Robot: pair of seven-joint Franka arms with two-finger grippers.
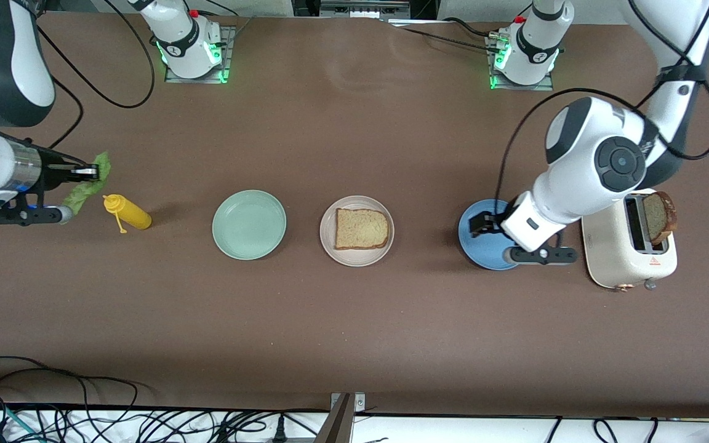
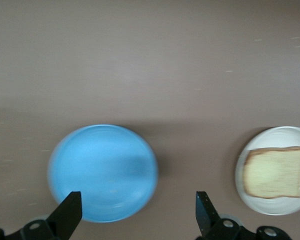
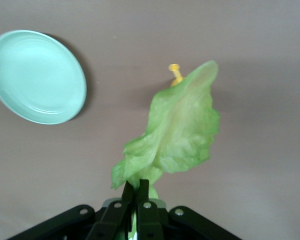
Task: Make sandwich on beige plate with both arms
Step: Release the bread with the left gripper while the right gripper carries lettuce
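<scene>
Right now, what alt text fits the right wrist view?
The shut right gripper holds a green lettuce leaf over the brown table. A mint plate lies on the table, and a yellow bottle's tip shows past the leaf.

The tabletop (image 1: 354, 320) is a matt brown sheet, smooth with faint scuffs. The beige plate (image 1: 356, 252), mint plate (image 1: 248, 224) and blue plate (image 1: 474, 246) look like smooth plastic with a soft sheen. The bread slice (image 1: 361, 228) is porous and rough. The lettuce leaf (image 3: 177, 130) is ruffled and slightly waxy. The toaster (image 1: 619, 261) has a glossy cream shell. The yellow squeeze bottle (image 1: 128, 213) is shiny plastic
</scene>
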